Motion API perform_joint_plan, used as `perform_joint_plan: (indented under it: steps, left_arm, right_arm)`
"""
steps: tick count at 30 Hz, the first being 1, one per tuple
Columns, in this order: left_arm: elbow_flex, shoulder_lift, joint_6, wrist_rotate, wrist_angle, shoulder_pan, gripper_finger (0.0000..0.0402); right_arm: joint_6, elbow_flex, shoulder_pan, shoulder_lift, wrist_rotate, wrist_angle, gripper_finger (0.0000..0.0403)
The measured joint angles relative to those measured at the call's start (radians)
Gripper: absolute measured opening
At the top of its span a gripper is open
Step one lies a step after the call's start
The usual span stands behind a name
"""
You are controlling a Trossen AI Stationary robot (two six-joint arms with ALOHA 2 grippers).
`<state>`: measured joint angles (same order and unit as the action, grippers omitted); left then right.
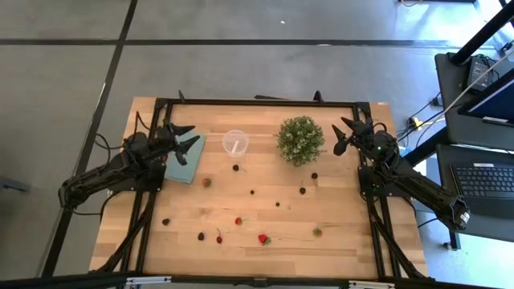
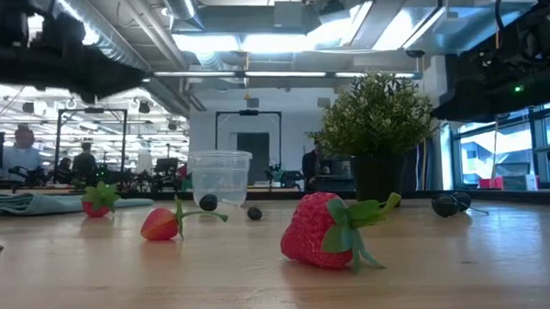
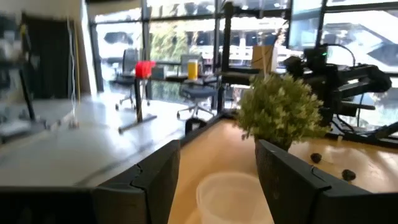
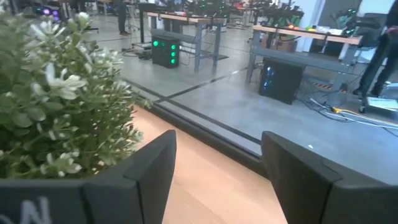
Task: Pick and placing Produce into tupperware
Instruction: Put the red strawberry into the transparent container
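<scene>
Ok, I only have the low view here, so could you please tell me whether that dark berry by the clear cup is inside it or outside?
Observer: Outside. From above, the dark berry lies on the table, apart from the clear cup, which looks empty.
Operator: Thank you. Where is the left gripper?
Observer: The left gripper hangs open over one end of the teal mat, beside the cup.
Operator: And the right one?
Observer: The right gripper is open too, next to the potted plant, on the side away from the cup.
</scene>
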<state>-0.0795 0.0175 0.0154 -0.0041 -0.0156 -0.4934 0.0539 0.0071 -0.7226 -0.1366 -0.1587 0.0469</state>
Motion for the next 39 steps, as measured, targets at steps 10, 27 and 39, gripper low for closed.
perform_joint_plan:
  steps: [10, 27, 39]
  left_arm:
    - [-0.395, 0.229, -0.18, 0.063, 0.18, 0.03, 0.0202]
    - [-1.022, 0.865, -0.314, 0.1, 0.922, 0.172, 0.0202]
    - [-1.048, 1.066, -0.373, 0.092, 1.11, 0.389, 0.0202]
  right_arm:
    - [0.0, 0.0, 0.0, 0.0, -0.036, 0.004, 0.0239]
    - [0.0, 0.0, 0.0, 0.0, -0.036, 0.004, 0.0239]
    - [0.0, 0.0, 0.0, 0.0, -0.036, 0.004, 0.0239]
